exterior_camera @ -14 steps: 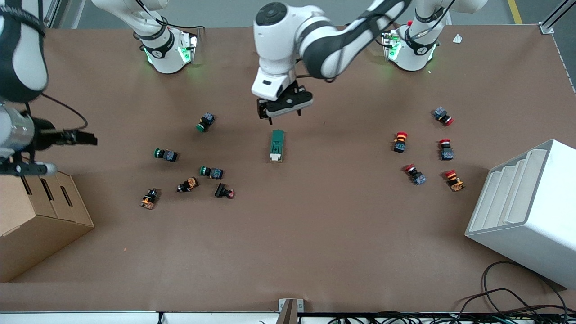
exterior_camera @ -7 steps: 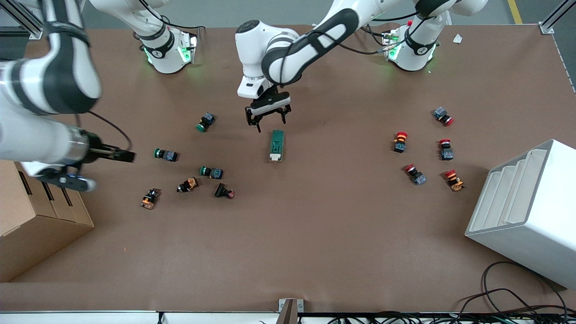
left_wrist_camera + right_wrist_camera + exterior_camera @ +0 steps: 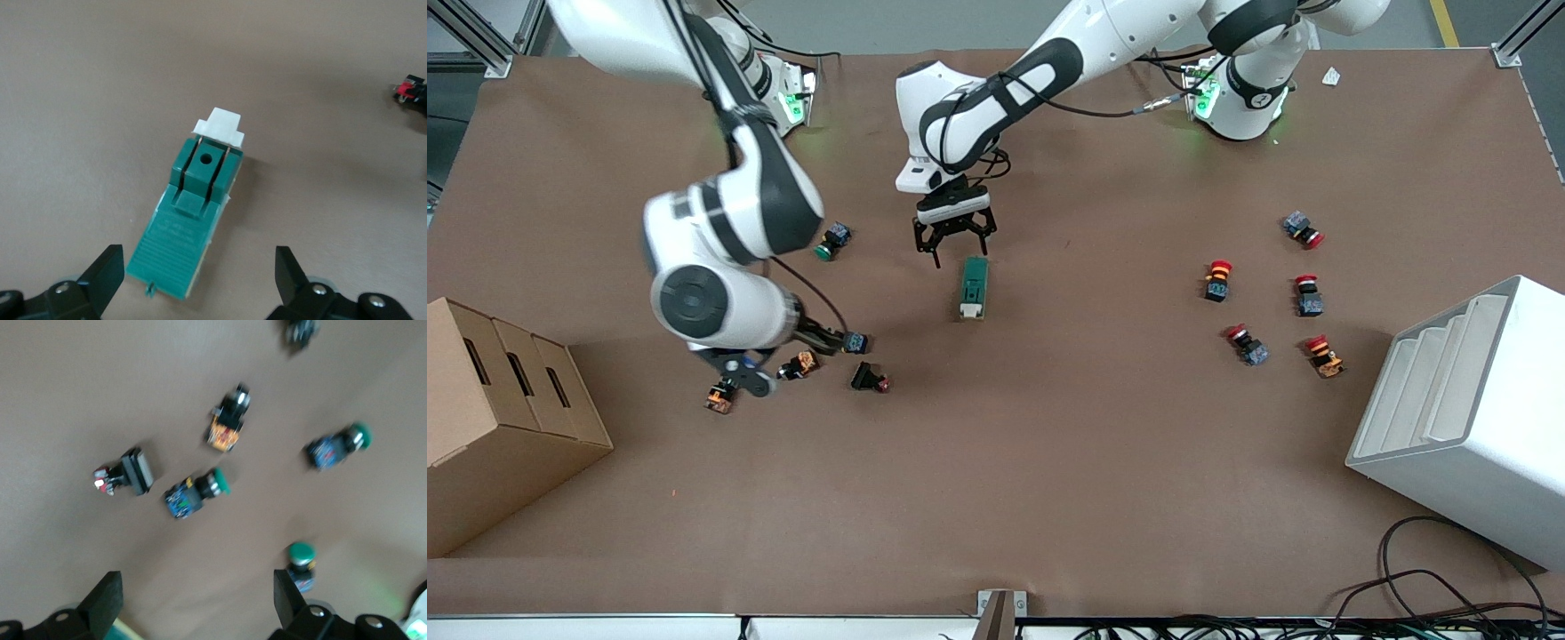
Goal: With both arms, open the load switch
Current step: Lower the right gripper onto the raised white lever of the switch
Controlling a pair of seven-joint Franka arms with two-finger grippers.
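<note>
Brown counter (image 3: 1049, 462), load switch (image 3: 973, 287) lying flat at its middle.
The switch is dark green with a white toggle at its camera-near end. Left gripper (image 3: 952, 233) hovers above its green end, jaws apart; right gripper (image 3: 193, 603) hangs over the green push buttons (image 3: 197, 494), jaws apart.

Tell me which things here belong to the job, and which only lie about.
Job: load switch; left gripper, open just above it; right gripper, open over the green push buttons.
Lying about: push buttons; cardboard box; white bin.
</note>
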